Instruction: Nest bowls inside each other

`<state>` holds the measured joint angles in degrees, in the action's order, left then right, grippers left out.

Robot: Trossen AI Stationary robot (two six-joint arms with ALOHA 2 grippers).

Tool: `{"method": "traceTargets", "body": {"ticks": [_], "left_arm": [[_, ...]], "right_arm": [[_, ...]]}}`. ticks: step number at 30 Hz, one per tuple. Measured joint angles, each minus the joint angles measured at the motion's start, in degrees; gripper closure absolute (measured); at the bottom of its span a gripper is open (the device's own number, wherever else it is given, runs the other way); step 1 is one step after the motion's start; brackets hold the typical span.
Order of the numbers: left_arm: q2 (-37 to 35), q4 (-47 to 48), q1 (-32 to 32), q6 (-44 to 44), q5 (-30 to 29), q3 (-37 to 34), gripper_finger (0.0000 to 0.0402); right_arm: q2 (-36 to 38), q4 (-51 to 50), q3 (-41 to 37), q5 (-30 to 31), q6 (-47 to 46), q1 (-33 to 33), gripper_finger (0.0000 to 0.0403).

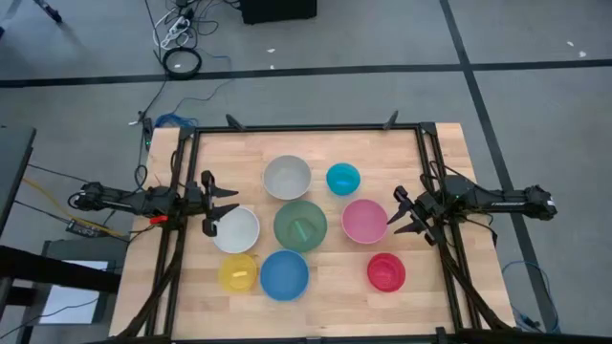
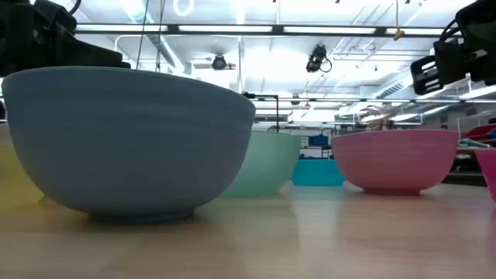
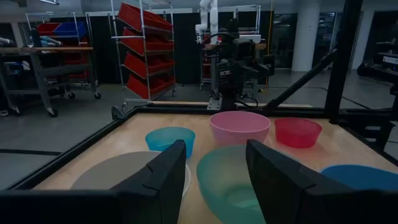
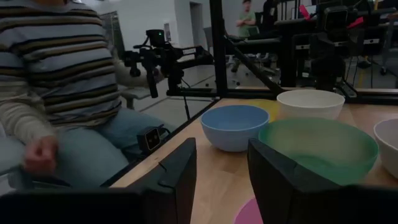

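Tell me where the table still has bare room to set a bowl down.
Bare wood runs along the far edge behind the grey bowl and cyan bowl, and in the near right corner beside the red bowl. A smaller gap lies between the blue bowl and the red one. The middle is crowded around the green bowl.

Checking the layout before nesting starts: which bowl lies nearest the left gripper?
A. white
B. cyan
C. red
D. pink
A: in the high view the white bowl lies right beside the open left gripper; no other bowl is as close.
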<state>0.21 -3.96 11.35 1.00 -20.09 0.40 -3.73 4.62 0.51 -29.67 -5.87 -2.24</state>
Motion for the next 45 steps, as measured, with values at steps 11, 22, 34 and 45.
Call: {"method": "traceTargets", "body": {"ticks": [11, 22, 34, 45], "left_arm": [[0.0, 0.01, -0.02, 0.01, 0.01, 0.0, 0.0225], [0.04, -5.5, 0.0, -13.19, 0.77, 0.0, 0.0225], [0.07, -10.52, 0.0, -17.06, -0.87, 0.0, 0.0225], [0.05, -12.8, -0.02, -10.18, -9.83, 0.0, 0.0225]], "right_arm": [[0.0, -0.02, -0.02, -0.02, 0.0, 0.01, 0.027], [0.0, 7.08, 0.0, 2.02, 2.72, 0.0, 0.027], [0.02, 22.16, 0.36, 3.7, -9.34, -0.01, 0.027], [-10.67, 5.06, 10.52, 17.51, -20.26, -0.09, 0.027]]}}
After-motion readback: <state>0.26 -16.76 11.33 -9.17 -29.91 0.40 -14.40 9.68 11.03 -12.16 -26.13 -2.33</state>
